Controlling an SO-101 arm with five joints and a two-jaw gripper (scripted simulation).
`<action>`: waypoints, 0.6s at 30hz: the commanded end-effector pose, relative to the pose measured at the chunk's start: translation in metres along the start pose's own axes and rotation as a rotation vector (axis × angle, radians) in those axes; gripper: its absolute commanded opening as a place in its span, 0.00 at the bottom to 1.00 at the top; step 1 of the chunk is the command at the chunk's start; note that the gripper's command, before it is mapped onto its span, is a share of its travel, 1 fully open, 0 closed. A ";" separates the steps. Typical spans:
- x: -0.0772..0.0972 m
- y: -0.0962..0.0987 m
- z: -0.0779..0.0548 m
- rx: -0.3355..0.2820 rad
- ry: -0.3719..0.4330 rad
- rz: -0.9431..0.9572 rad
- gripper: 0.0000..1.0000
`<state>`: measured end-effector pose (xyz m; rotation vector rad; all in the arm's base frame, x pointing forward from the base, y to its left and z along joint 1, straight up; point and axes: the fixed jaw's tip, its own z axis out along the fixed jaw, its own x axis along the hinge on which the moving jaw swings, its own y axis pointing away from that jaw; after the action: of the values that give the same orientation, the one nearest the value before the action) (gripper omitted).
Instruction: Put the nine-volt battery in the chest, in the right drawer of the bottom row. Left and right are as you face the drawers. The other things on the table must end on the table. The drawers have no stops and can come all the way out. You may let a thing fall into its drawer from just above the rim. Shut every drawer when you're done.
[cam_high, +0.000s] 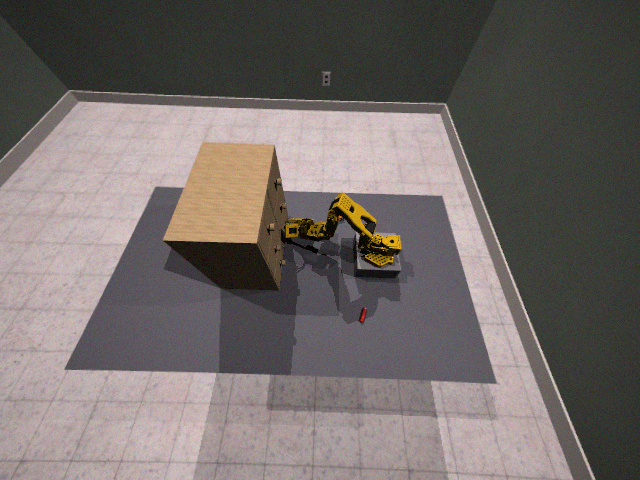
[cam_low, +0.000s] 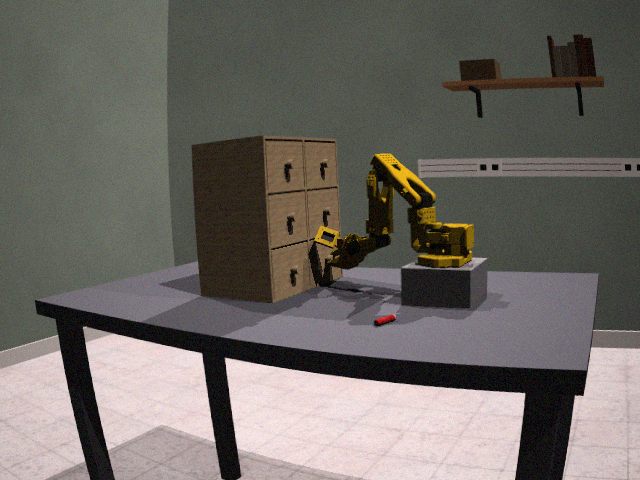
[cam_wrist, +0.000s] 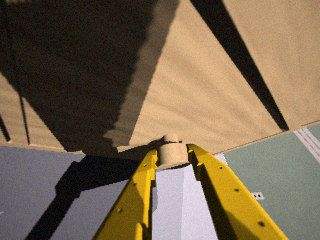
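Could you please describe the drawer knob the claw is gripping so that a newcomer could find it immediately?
Start at the wooden chest on the dark table and go to the bottom row, right drawer. Its knob is a pale round wooden peg; alone among the six, it sits pinched in the yellow claw.
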<state>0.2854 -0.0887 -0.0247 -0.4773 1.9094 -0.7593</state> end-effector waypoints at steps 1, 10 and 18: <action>0.000 0.007 -0.004 -0.030 0.006 -0.010 0.00; 0.003 0.003 -0.010 -0.022 0.019 -0.008 0.00; 0.004 0.001 -0.012 -0.018 0.024 -0.007 0.00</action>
<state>0.2759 -0.0889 -0.0246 -0.4762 1.9349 -0.7580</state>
